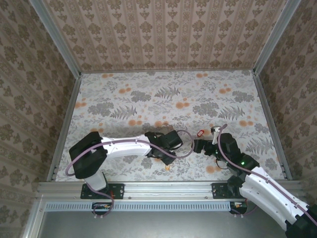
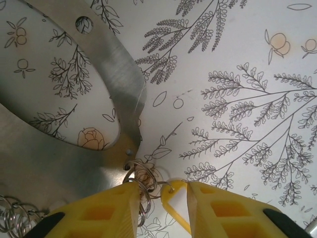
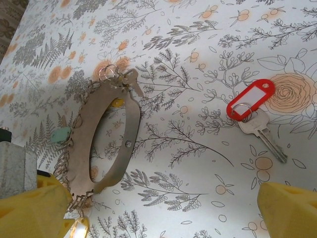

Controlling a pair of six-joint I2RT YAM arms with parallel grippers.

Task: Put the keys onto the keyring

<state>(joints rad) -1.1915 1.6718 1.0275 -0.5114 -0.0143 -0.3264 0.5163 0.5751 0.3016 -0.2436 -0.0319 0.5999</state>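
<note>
White worktop (image 3: 198, 49), grey line-drawn ferns, pale orange blossoms. Dull brownish-grey metal keyring (image 3: 132, 130) ahead-left of right hand (image 3: 161, 201), yellow fingers. Ahead-right of same hand: silver key (image 3: 261, 128), red tag with white insert. Teal tag (image 3: 62, 134) at the keyring's outer edge. Yellow tag (image 2: 174, 213) between yellow fingers of left hand (image 2: 163, 208).
</note>
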